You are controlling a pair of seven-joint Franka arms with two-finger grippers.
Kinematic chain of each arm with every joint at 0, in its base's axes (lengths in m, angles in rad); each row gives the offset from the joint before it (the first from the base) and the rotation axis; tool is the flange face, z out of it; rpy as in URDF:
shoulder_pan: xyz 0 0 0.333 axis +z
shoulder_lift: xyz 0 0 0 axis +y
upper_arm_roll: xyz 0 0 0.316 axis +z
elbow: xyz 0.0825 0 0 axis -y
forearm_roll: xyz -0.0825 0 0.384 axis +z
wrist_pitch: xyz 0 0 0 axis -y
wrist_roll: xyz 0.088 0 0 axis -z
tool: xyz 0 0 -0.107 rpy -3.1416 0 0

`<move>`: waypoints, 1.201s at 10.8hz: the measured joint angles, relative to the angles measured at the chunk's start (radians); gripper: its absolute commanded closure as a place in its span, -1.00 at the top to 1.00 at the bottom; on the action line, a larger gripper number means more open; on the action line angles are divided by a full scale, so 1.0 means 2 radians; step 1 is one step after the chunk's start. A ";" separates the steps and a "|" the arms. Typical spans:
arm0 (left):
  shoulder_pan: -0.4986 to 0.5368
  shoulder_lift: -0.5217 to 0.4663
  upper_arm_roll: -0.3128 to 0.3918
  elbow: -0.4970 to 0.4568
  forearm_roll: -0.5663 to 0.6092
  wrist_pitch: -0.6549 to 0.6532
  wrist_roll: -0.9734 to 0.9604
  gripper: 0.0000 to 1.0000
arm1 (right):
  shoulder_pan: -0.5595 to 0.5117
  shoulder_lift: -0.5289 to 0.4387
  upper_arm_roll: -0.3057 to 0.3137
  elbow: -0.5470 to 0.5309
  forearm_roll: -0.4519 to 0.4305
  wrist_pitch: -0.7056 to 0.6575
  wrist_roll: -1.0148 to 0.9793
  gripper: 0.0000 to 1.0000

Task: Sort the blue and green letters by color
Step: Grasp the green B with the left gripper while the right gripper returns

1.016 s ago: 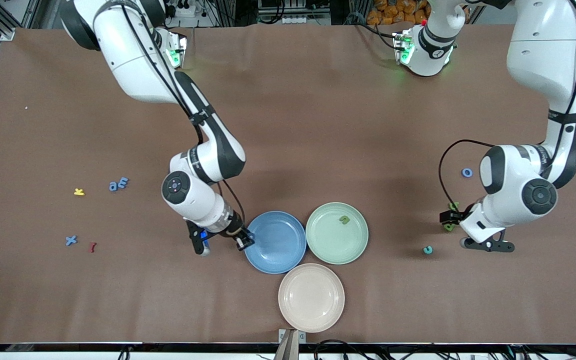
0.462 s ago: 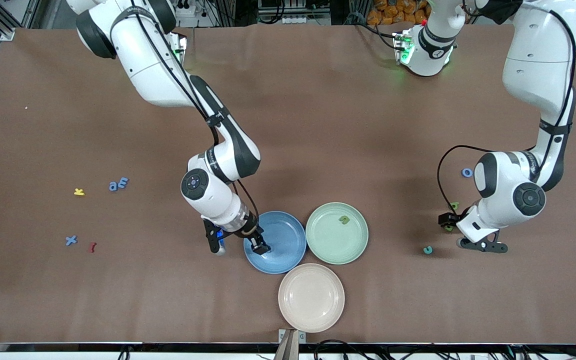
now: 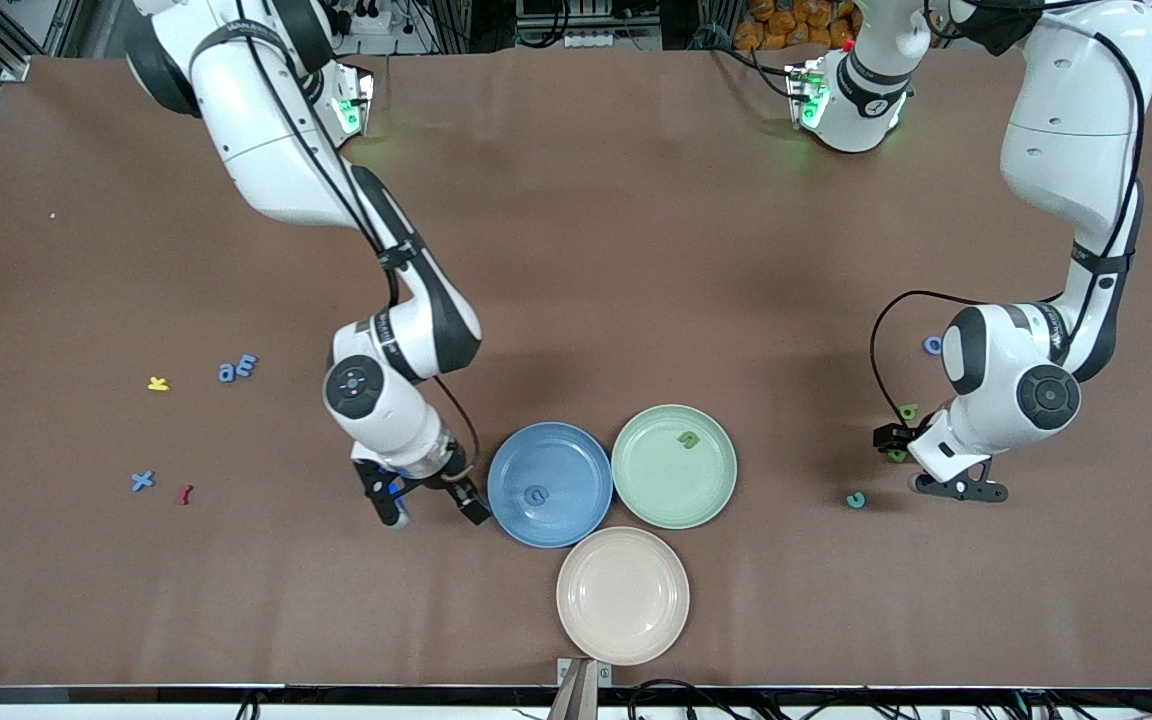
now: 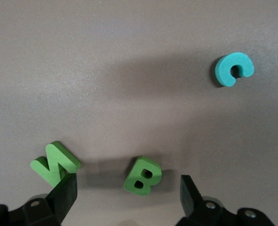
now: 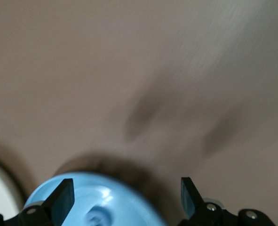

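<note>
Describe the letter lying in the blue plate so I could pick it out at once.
Three round plates cluster near the front camera; the blue plate is the one toward the right arm's end. On it lies a single small blue letter, the only piece there; the neighbouring green plate holds an olive-green letter.

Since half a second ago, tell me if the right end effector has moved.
Yes. The right end effector has drawn back off the blue plate toward the right arm's end, open, leaving a blue letter in it.

Front cam: high, facing the robots, whole worktop [image 3: 636,250] in frame. Left wrist cam: close, looking down at green letters [image 4: 143,175], shared with front. Right wrist cam: low over blue plate [image 5: 96,197] rim, also shared.
</note>
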 measured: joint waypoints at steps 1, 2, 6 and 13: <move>0.000 0.000 0.000 -0.002 0.000 0.001 0.000 0.26 | -0.013 -0.017 -0.001 -0.029 -0.001 -0.001 -0.046 1.00; 0.000 0.000 -0.001 -0.003 0.000 0.001 0.000 0.05 | -0.026 -0.038 -0.001 -0.063 -0.001 -0.001 -0.090 1.00; -0.001 -0.001 -0.006 -0.004 -0.006 0.002 -0.002 -0.55 | -0.087 -0.137 -0.003 -0.197 -0.004 -0.009 -0.259 1.00; -0.012 -0.002 -0.020 0.002 -0.006 0.007 -0.052 -0.62 | -0.148 -0.232 -0.003 -0.377 -0.064 0.005 -0.403 1.00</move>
